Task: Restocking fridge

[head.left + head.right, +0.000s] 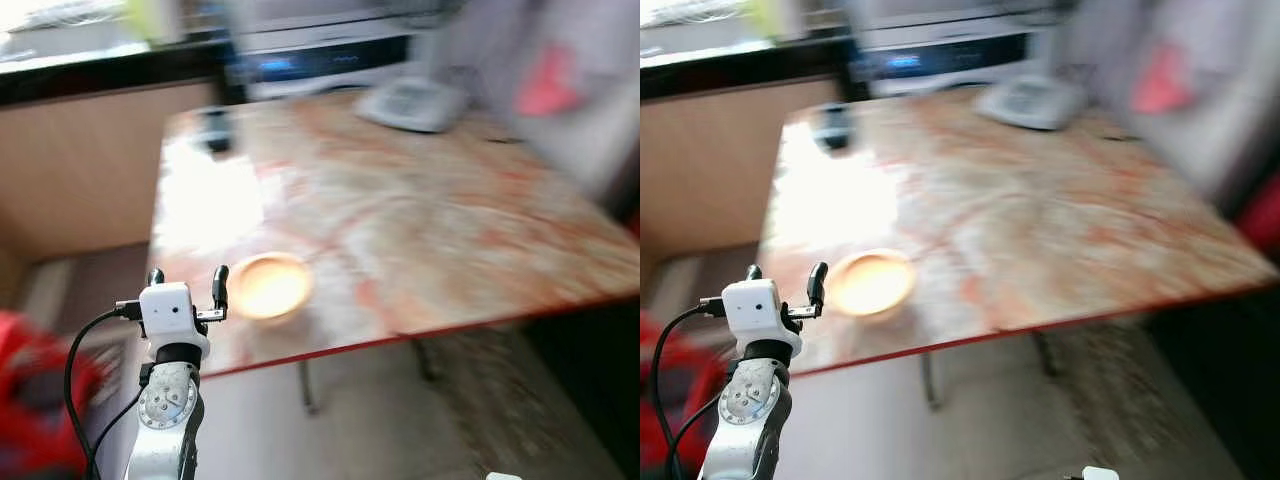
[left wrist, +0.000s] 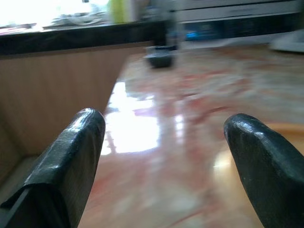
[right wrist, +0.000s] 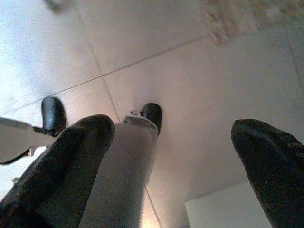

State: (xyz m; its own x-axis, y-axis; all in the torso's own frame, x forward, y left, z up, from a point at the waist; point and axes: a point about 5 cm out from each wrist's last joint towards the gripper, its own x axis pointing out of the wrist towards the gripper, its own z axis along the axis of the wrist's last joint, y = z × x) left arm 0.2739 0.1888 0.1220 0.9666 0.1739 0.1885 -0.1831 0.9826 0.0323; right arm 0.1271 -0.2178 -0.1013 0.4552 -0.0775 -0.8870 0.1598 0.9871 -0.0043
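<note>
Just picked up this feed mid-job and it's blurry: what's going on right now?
The robot stands at the near edge of a marbled table, the head views smeared by motion. Its left gripper is raised at that edge, fingers open and holding nothing, just left of a small yellowish bowl. The right gripper hangs open over the tiled floor. A dark object and a pale one sit at the table's far side.

Both head eyes look down at the same tabletop (image 1: 420,230). The left wrist camera skims it; the right faces the floor (image 3: 199,95).
</note>
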